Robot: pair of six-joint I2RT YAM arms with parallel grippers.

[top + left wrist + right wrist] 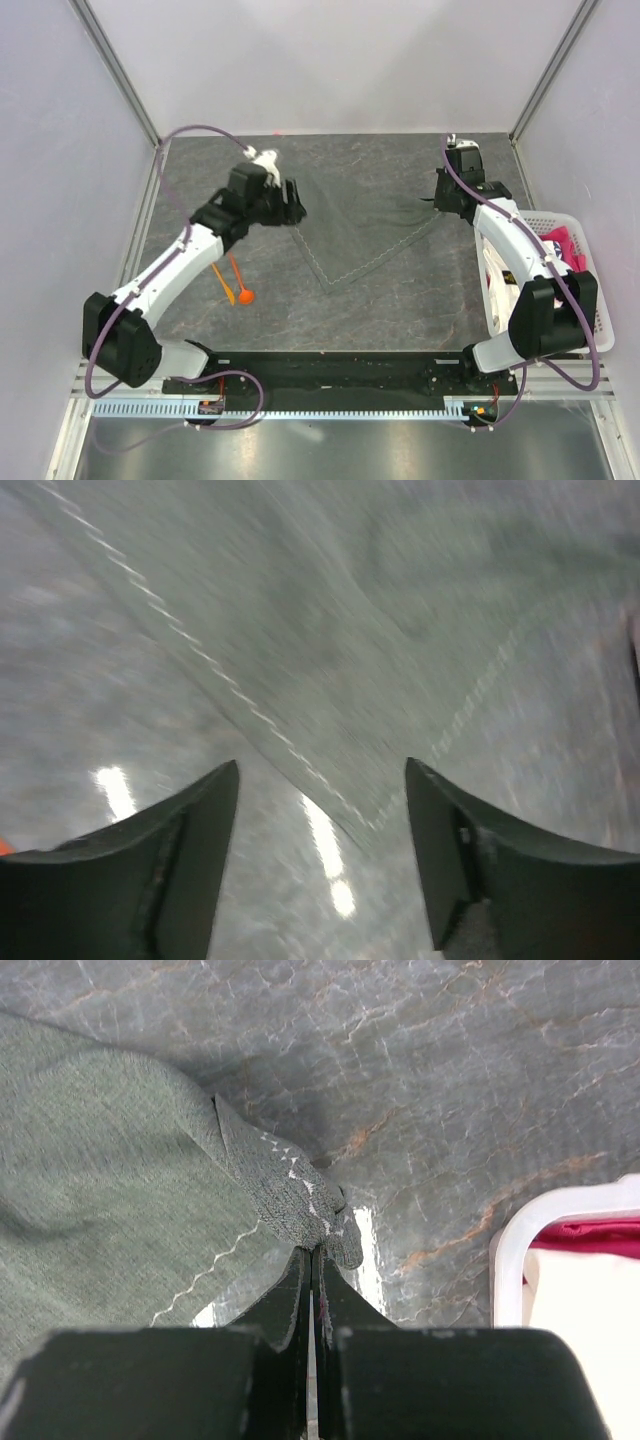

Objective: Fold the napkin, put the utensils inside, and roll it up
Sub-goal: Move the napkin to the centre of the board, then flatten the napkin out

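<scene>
**Napkin.** The napkin (360, 225) lies at the middle of the counter (400, 310), toward the far edge. Its outline is a triangle with the apex pointing at the near edge and the pale hem running along both slanted sides. The near corner is not yet taken up, and the fold is still to be made. No utensil lies on the cloth.

**Right gripper.** The right gripper (441, 203) is at the right corner of the napkin. In the right wrist view its jaws are pressed together (315, 1255), and the cloth corner rises off the counter to meet the tips. It appears to be pinching that corner.

**Left gripper.** The left gripper (293, 204) is moving fast over the napkin's left side, toward the near corner, with its jaws spread and holds nothing. In the left wrist view (320, 770) the hem passes between the fingers, below them. That view is blurred.

**Utensils.** The utensils (238, 285) lie together on the bare counter, left of the apex and beside the left arm, apart from the cloth.

**Step in hand.** Reaching for the napkin's near corner to fold it.

**Next move.**
1. Keep hold of the right corner, grip the near corner with the left gripper and make the fold.
2. Pick up each utensil; the left arm is the nearer one.
3. Lay both on the cloth, parallel to the edge from which the roll will start.

**Surroundings.** A basket (600, 300) of pink and white fabrics stands at the right edge.

**Writing.** No brand, label or lettering is legible.
</scene>
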